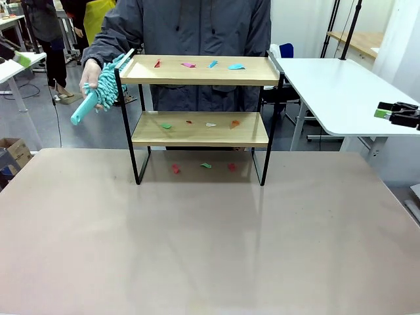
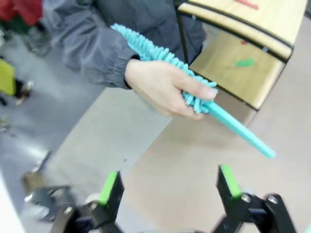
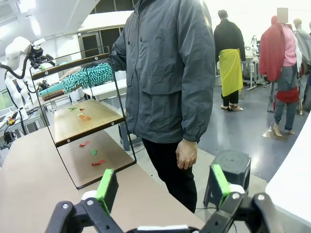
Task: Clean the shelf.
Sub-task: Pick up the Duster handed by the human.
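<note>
Nothing looks cleaned yet, as far as I can judge. The shelf (image 1: 197,80) stands at the centre of the frame on the desk (image 1: 197,249), and scraps (image 1: 189,65) lie on its top board, on its lower board and on the desk under it. All of that is left to sweep.

At the upper left of the front view a person's hand (image 1: 90,73) holds a duster (image 1: 105,88) by its head, against the shelf's left end rail, handle pointing down and out. I take this as an offer, so taking the tool looks like the first step.

My left claw (image 2: 170,184) is at the bottom of its wrist view, fingers wide apart and holding nothing, with the duster (image 2: 233,124) and hand (image 2: 163,87) above it. My right claw (image 3: 163,184) is likewise spread and empty, off at the right edge of the front view.

The shelf has smooth, pale wooden boards in a thin black metal frame. The duster head is teal, soft and shaggy, made of fat chenille strands; its handle is a slim, rigid, smooth rod. The scraps are small, flat and thin, paper-like, in red, green, blue and pink. The desk is matte beige.
</note>
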Robot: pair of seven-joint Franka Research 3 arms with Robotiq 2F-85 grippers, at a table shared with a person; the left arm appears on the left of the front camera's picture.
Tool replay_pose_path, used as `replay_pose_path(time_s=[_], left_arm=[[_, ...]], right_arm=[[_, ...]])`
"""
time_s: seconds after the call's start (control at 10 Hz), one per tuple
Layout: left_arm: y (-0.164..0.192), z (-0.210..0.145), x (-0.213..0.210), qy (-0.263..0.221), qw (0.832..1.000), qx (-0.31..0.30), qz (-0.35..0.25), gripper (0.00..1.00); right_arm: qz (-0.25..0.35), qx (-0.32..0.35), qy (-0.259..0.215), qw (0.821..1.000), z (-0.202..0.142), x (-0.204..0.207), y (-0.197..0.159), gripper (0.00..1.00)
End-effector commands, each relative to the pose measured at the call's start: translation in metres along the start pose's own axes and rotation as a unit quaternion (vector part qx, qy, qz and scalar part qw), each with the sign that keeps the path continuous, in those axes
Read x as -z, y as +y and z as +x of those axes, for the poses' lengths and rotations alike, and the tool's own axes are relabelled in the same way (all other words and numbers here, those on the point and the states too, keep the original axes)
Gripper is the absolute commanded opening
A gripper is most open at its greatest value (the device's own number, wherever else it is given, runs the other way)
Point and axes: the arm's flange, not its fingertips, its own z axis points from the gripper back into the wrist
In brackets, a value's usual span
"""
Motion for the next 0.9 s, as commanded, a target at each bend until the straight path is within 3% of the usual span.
replay_pose_path(time_s=[0.0, 0.3, 0.4, 0.8], left_arm=[[-0.060, 0.012, 0.007, 0.046, 0.997, -0.049, 0.048, 1.00], [-0.079, 0.019, 0.027, 0.035, 0.999, -0.017, 0.013, 1.00], [-0.080, 0.025, 0.017, 0.041, 0.998, -0.028, 0.040, 1.00], [-0.081, 0.024, 0.021, 0.039, 0.999, -0.023, 0.028, 1.00]], right_arm=[[-0.001, -0.002, -0.003, 1.000, 0.003, 0.002, 0.000, 1.00], [-0.001, -0.002, -0.003, 1.000, 0.003, 0.002, 0.000, 1.00], [-0.001, -0.002, -0.003, 1.000, 0.003, 0.002, 0.000, 1.00], [-0.001, -0.002, -0.003, 1.000, 0.003, 0.002, 0.000, 1.00]])
